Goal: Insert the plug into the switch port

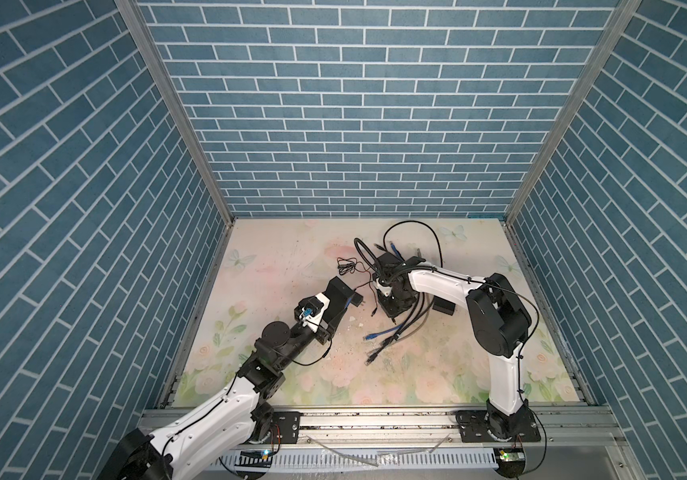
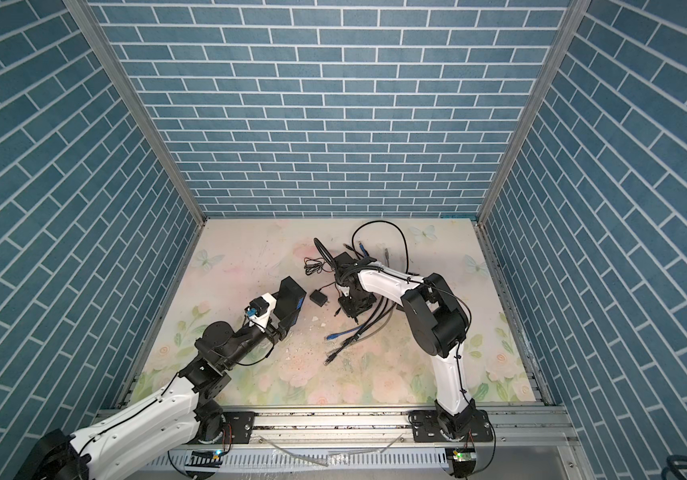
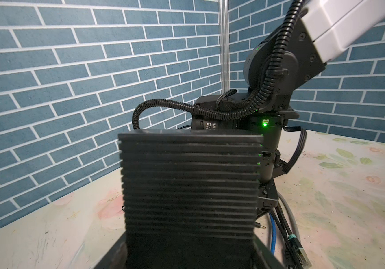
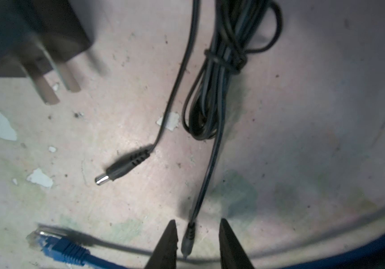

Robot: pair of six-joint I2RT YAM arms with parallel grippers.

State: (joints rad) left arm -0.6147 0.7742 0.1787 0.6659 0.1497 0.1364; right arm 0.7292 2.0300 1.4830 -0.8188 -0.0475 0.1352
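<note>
Right pincer (image 4: 197, 229), slightly open, straddles plug (image 4: 188, 242) (not gripped); left pincer (image 3: 192, 256) clamps switch (image 3: 190, 177).

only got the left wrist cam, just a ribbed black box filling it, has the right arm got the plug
Observer: No. The right gripper is open, with its fingers on either side of a thin plug and a gap on both sides.
Operator: any other plug around
Observer: Yes, a thicker barrel plug with a silver tip lies loose on the table.
</note>
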